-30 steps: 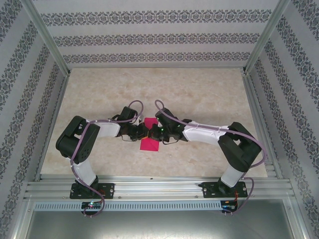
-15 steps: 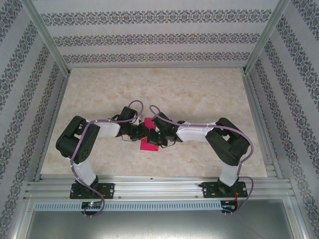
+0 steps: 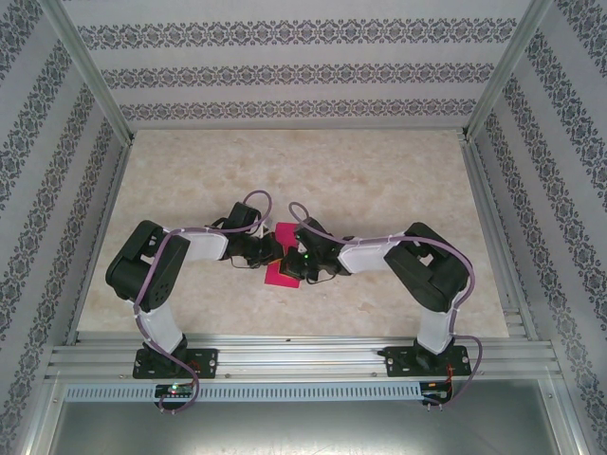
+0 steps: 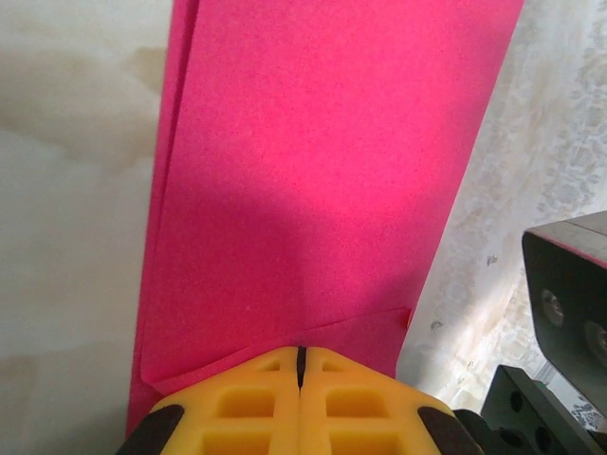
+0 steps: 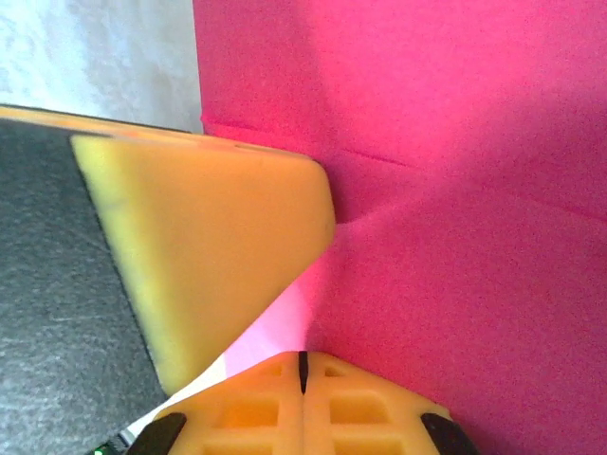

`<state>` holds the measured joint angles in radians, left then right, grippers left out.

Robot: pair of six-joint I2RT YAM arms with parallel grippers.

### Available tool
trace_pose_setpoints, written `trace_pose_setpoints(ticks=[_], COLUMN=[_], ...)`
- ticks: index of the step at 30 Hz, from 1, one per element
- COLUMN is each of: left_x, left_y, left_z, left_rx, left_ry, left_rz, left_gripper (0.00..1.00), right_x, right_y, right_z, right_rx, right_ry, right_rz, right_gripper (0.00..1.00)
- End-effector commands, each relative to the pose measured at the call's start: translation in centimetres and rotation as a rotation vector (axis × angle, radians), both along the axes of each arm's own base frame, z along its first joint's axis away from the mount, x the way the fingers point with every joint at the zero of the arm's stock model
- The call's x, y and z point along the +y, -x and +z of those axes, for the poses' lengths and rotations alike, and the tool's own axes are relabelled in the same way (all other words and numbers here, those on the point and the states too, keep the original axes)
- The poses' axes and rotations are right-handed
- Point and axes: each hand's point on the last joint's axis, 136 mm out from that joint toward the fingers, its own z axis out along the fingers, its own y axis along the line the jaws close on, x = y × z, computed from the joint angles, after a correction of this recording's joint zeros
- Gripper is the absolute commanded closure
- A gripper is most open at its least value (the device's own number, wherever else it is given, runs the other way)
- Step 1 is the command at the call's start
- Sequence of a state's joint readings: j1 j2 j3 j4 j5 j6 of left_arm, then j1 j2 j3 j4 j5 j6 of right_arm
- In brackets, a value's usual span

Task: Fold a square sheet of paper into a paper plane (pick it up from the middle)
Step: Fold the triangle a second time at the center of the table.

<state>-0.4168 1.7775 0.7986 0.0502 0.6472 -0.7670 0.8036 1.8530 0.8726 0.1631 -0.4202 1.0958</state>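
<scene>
1. Worktop (image 3: 379,180): pale marbled surface inside a patterned enclosure. The top external view gives the whole layout, which the wrist views do not.
2. Left arm (image 3: 156,270) and right arm (image 3: 432,270): both bent inward, with wrists meeting over the middle of the worktop.
3. Sheet of paper (image 3: 277,276): magenta-pink, lying on the worktop between the two wrists and largely covered by them from above.
   - The left wrist view shows a long narrow band with a doubled edge down its left side and a slanted flap edge close to the fingertips. It is judged folded at least once.
   - The right wrist view adds a straight crease and a raised ridge running toward that camera's fingertips.
   - No pointed nose or wings are seen. Progress is judged early to middle, with nose folds, wing folds and final shaping left.
4. Left end effector (image 4: 300,355): yellow fingers pressed together, tips at the flap on the end of the paper nearest its camera. Whether a layer is nipped between them cannot be told.
5. Right end effector (image 5: 303,358): fingers pressed together over the paper, just beside the left one, whose yellow wedge-shaped finger crosses this view. Any grip on the paper cannot be told.
6. Close contact between the two sets of fingertips: plain in the right wrist view, masked by the wrists from above
</scene>
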Motion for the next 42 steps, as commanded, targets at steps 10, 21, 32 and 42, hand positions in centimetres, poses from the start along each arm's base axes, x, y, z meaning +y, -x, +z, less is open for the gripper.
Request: trace_pose_setpoints(ticks=[10, 21, 32, 42], left_x=[2.9, 3.0, 2.7, 2.3], left_y=[1.6, 2.0, 1.8, 1.5], left_z=[-4.2, -4.5, -4.1, -3.3], left_rx=[0.105, 0.110, 0.101, 0.087], left_ry=[-0.155, -0.159, -0.146, -0.121], left_rz=[0.068, 0.065, 0.055, 0.046], left_gripper=[0.98, 0.98, 0.97, 0.96], right_x=[-2.7, -4.4, -5.4, -2.5], right_y=[2.3, 4.5, 3.6, 0.3], right_z=[0.0, -0.9, 2.5, 2.3], right_rx=[0.036, 0.065, -0.034, -0.051], right_ry=[0.045, 0.069, 0.066, 0.059], right_rz=[-0.010, -0.011, -0.029, -0.021], right_gripper=[0.95, 0.94, 0.93, 0.93])
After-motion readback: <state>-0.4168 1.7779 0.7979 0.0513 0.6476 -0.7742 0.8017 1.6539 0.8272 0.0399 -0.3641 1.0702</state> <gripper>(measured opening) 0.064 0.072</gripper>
